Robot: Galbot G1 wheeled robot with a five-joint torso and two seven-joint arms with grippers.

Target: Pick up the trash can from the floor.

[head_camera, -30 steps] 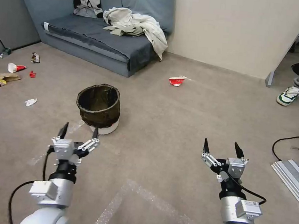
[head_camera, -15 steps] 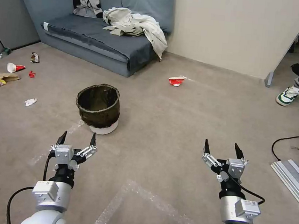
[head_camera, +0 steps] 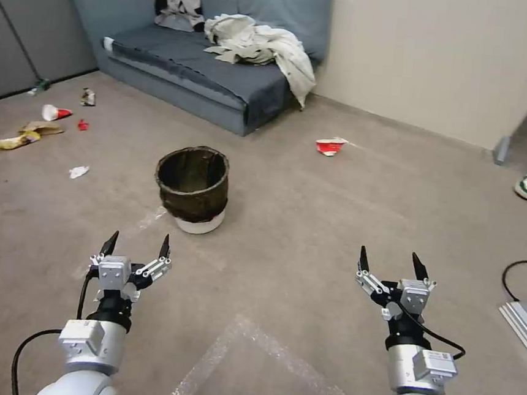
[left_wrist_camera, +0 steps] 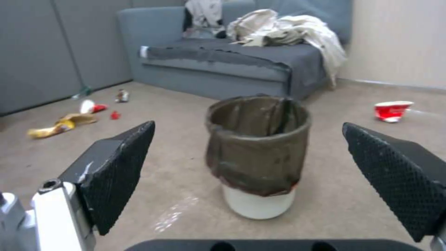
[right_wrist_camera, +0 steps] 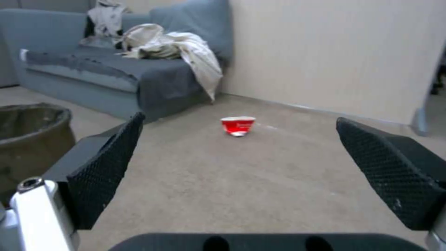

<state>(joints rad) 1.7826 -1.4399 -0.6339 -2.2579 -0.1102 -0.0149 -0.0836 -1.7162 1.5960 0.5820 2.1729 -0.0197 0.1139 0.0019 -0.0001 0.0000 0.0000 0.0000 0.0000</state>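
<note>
**Getting ready to grab the bin**

The trash can (head_camera: 192, 188) stands upright on the floor (head_camera: 310, 226), a little ahead of the robot and toward its left side. A dark bag is folded over its rim, and the white bottom peeks out below. Nothing is touching it.

The left pincer (head_camera: 136, 248) hangs low, near the trash can but well short of it. Its two black fingers (left_wrist_camera: 118, 170) are spread wide apart, and it holds nothing. From the left wrist view, the trash can (left_wrist_camera: 258, 157) sits right in the middle, between the two fingers, so the aim looks good.

The right pincer (head_camera: 391, 265) hangs off to the robot's right, far from the trash can. It is spread wide too and holds nothing. Ahead of it a squashed red cup (right_wrist_camera: 237, 125) lies on the floor.

To do this step well, I think the left pincer should move straight ahead and keep the can in the middle. One finger could go inside the rim and one outside, then squeeze the wall. It should go slowly, because the can looks light and a bump could tip it over. The bag is thin and slippery, so the squeeze should catch the hard wall, not just loose bag.
</note>
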